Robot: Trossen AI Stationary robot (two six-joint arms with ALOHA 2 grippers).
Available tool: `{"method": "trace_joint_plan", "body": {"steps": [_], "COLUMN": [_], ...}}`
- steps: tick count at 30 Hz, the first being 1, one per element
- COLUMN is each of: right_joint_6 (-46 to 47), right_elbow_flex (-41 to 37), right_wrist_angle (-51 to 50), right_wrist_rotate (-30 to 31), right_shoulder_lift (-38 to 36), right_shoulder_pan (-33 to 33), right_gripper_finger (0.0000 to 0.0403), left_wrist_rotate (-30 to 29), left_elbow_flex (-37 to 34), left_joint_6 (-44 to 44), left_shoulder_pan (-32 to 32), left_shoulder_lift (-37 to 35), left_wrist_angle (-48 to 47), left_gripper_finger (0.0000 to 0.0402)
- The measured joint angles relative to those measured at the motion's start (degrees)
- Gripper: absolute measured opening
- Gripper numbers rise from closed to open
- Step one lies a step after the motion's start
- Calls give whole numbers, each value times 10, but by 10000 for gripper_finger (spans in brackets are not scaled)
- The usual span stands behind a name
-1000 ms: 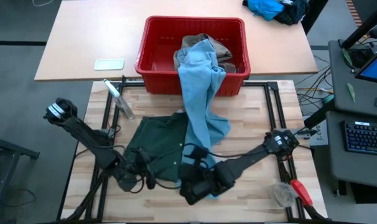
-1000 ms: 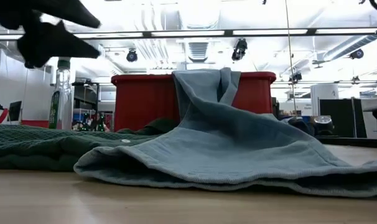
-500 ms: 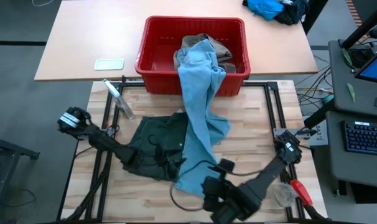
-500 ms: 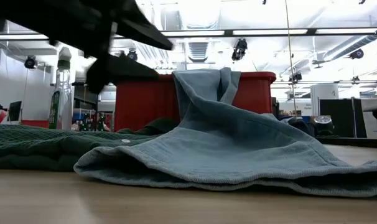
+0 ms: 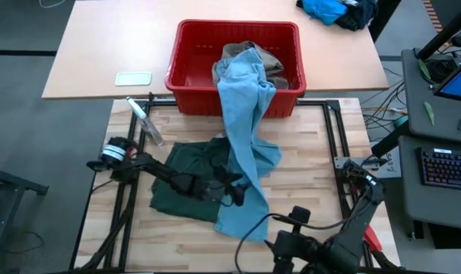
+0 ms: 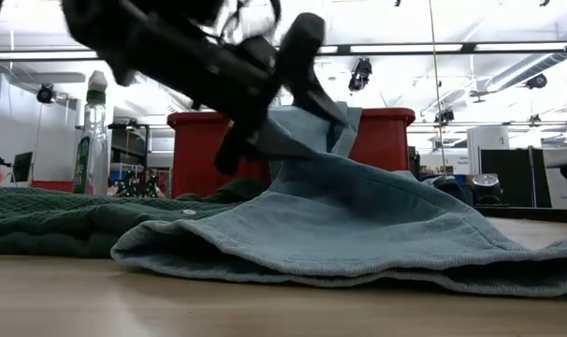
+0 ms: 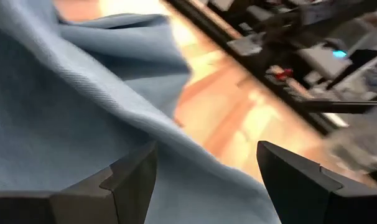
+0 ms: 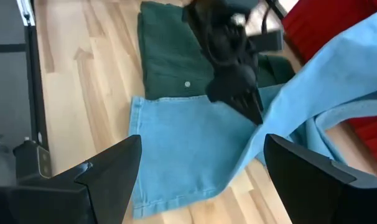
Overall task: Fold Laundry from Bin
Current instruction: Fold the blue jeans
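Note:
The red bin point(image 5: 177, 57) stands at the table's far edge, with a khaki piece point(image 5: 244, 50) inside. Light blue trousers point(image 5: 242, 129) hang over the bin's near wall, and their lower end lies on the table. They partly cover the dark green shorts point(image 5: 181, 179), which lie flat. My left gripper point(image 5: 236, 192) is open and reaches from the left over the shorts. Its fingers point(image 7: 129, 183) stand just over the trousers. Whether they touch the cloth does not show. My right gripper point(image 5: 287, 247) is open at the near edge, clear of the cloth point(image 8: 188, 149).
A clear bottle point(image 5: 143, 120) stands at the far left of the table. A red-handled tool point(image 5: 367, 232) lies near the right front corner. Black frame rails point(image 5: 333, 137) border the table. On the far table are a white flat item point(image 5: 133, 78) and a bright blue cloth heap point(image 5: 325, 9).
My left gripper has swept toward the table's right across the green shorts and come lower, rolling a little, up to the trousers. My right gripper has drawn back from the trousers toward the near right corner. Both have stayed open. The garments have kept still.

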Motion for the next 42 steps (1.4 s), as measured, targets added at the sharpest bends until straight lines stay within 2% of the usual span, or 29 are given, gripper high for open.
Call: {"method": "trace_joint_plan", "body": {"steps": [9,17,20,22,25,31,37,42], "right_joint_6": [11,88,121,143,159,165,163,171], "right_elbow_flex": [-72,-176,-214,-238,-270,-304,-328,-353], "right_wrist_angle": [1,2,7,13,29,54,86,119], "right_wrist_rotate": [19,22,27,37,42,41,38,39], "right_shoulder_lift": [-50,-112,-135,-151,-168,-176,-177,-177], "right_shoulder_pan": [31,58,72,79,86,94,105,106], "right_gripper_finger": [325,325,325,325,325,325,325,325], "left_wrist_rotate": [11,7,-1,-7,-7,-12,-7,-9], "left_elbow_flex": [72,120,129,129,129,128,127,127], "left_joint_6": [10,14,18,18,18,54,129,199], "left_shoulder_pan": [29,51,56,57,57,53,31,-4], "left_shoulder_lift": [62,101,118,127,135,134,98,40], "left_wrist_angle": [-5,-24,-34,-39,-36,-33,10,12], "left_gripper_finger": [256,256,244,226,177,23,4,1]}}
